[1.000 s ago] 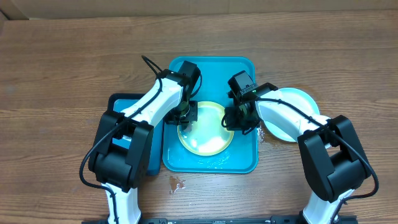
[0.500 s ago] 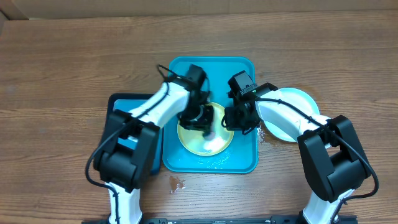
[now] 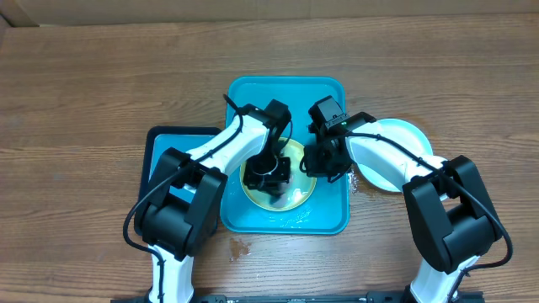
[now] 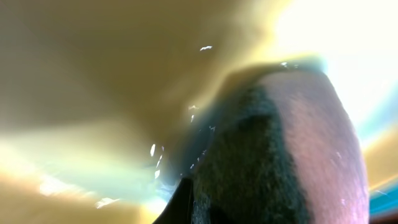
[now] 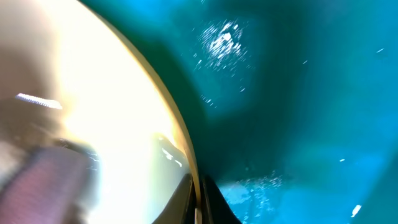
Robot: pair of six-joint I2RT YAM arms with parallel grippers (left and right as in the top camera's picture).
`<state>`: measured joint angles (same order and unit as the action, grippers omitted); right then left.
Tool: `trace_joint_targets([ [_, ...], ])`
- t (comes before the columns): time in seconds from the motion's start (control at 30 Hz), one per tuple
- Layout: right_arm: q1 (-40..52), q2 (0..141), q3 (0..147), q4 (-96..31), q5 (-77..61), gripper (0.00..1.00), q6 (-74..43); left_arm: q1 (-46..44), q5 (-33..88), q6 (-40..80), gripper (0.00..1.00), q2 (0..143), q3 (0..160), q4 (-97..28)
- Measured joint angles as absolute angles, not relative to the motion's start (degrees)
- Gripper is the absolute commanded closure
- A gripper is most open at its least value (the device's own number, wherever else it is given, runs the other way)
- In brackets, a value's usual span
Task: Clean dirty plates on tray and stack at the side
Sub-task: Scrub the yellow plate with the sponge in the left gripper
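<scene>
Wide view first: the wooden table fills the frame, and sitting square in the middle of it is the big teal tray, wet and glinting along its floor. Off its left side, touching or just beside it, is a smaller dark-rimmed blue tray, half covered by the left arm. On the bare table just to the right of the teal tray lies the pale blue-white plate, with the right arm crossing over part of it.

Now the action: one yellow-green plate lies flat inside the teal tray, in the near half. Both arms reach in over it. The left claw is down over the middle of that plate, pressed together on a dark, rough sponge. The left wrist view shows the sponge flat against the wet yellow surface, with droplets shining around it. The right claw sits at the plate's right rim with its fingers pinched together on the edge. Its wrist camera shows the yellow rim curving straight down to the fingertips, with teal tray floor beyond.

Smallest detail: a little wet patch on the table just in front of the teal tray.
</scene>
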<state>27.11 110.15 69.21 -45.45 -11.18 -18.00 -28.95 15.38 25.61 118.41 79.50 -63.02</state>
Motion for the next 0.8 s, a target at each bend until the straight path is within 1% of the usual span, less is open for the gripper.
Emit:
trace_joint_targets([
  [0.17,27.38,110.17,69.21,-45.50,-11.25,0.96,-18.02,-26.85,4.29,28.95,0.96,118.15,79.72,-67.02],
  [0.47,28.58,110.54,69.21,-44.82,-14.79,0.96,-18.39,-26.61,-9.69,32.14,0.96,118.85,82.48,-69.08],
  [0.63,28.58,110.54,69.21,-44.91,-14.66,0.96,-18.39,-26.13,-9.41,32.29,0.96,119.50,83.90,-67.05],
  [0.8,27.64,110.54,69.23,-45.71,-13.19,0.96,-18.83,-24.14,-0.01,31.99,0.96,118.98,83.26,-59.11],
])
